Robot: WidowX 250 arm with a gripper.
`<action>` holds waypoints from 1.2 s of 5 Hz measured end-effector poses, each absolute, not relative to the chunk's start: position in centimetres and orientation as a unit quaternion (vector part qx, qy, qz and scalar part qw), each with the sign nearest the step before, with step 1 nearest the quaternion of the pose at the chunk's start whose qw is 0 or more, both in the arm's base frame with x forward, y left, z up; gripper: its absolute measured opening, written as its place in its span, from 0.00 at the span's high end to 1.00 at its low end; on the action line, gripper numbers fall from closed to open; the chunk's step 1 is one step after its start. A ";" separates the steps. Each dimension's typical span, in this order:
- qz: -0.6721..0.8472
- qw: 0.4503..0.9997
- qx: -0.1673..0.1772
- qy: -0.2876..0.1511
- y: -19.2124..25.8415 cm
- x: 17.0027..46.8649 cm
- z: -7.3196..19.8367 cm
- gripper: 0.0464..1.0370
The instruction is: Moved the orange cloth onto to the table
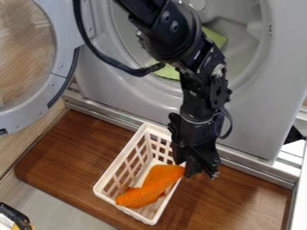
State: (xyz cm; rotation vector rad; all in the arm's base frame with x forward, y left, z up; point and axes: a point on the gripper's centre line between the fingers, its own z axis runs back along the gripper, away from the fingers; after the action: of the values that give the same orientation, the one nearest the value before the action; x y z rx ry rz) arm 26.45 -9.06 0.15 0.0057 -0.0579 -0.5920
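Your gripper (200,173) is hanging by the basket (119,158), its grip impossible to tell; the orange cloth (151,187) is lying mostly inside.

Hanging a gripper (201,172) at an orange cloth (153,183), lying mostly in a white lattice basket (119,159), standing on brown wood (72,152), facing an open front-loading laundry machine (258,117)

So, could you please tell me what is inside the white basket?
An orange cloth is in the white basket, its upper end reaching the gripper at the right rim. Whatever lies under the cloth is covered, and the gripper hides part of that rim.
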 end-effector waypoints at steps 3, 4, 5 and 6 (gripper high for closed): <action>-0.289 0.957 0.009 -0.024 -8.8 26.2 0.8 1.00; -0.265 0.961 0.000 -0.078 -7.7 27.2 5.0 1.00; -0.223 0.970 -0.014 -0.093 -4.1 28.1 7.9 1.00; -0.176 0.978 -0.007 -0.107 -0.1 28.3 10.3 1.00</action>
State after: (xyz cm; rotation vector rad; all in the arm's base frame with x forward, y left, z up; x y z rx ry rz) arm 28.34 -0.09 10.29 -0.0142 -0.2152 -0.3554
